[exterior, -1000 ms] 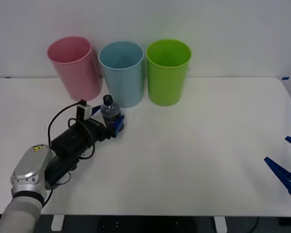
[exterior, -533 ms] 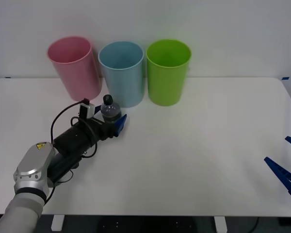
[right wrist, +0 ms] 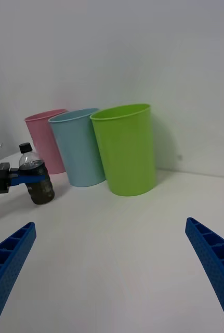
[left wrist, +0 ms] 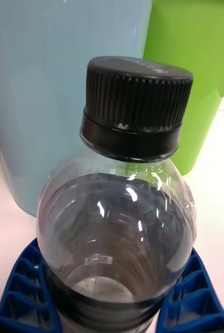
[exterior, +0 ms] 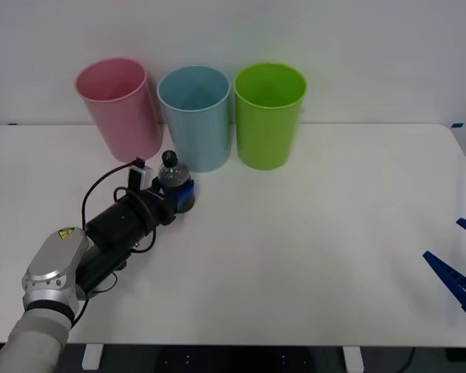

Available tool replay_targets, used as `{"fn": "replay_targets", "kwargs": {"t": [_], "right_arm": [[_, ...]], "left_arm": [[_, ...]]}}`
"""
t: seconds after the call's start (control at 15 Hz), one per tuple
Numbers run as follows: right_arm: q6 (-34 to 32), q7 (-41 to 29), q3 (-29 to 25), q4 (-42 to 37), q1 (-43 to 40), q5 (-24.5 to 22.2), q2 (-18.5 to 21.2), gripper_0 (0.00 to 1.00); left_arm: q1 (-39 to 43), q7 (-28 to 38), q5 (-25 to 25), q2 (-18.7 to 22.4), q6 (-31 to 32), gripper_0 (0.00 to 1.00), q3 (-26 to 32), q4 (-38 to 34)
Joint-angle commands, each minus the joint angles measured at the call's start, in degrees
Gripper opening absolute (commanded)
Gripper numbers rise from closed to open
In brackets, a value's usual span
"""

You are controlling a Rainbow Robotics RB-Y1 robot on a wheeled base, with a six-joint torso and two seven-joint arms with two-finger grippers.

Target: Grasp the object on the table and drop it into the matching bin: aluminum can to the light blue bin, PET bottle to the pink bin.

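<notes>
The left gripper [exterior: 180, 196] clasps the PET bottle [exterior: 175, 183] round its labelled body; light, slick, and likely crushable, so a moderate squeeze suits.

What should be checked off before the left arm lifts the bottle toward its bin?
1. Left claw shut on the PET bottle: ok; blue fingers hug both sides.
2. Bottle upright, cap on: ok.
3. Grip height: around the lower body, ok.
4. Pink bin upright, mouth open: ok.
5. Light blue bin directly behind the bottle: clearance cannot tell.
6. Right claw open at the table edge, clear of the path: ok.
</notes>
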State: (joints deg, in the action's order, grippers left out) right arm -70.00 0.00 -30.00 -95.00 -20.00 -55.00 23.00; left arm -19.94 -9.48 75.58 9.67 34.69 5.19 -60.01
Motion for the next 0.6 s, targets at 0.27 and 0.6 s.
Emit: {"fn": "replay_targets", "kwargs": {"t": [0.27, 0.6], "right_arm": [[0.0, 0.0, 0.0, 0.0, 0.0, 0.0, 0.0, 1.0], [0.0, 0.0, 0.0, 0.0, 0.0, 0.0, 0.0, 1.0]], "left_arm": [[0.78, -0.19, -2.19, 1.14, 1.44, 0.0, 0.0, -0.11], [4.47, 0.69, -6.41, 5.54, 3.11, 0.0, -0.53, -5.12]]}}
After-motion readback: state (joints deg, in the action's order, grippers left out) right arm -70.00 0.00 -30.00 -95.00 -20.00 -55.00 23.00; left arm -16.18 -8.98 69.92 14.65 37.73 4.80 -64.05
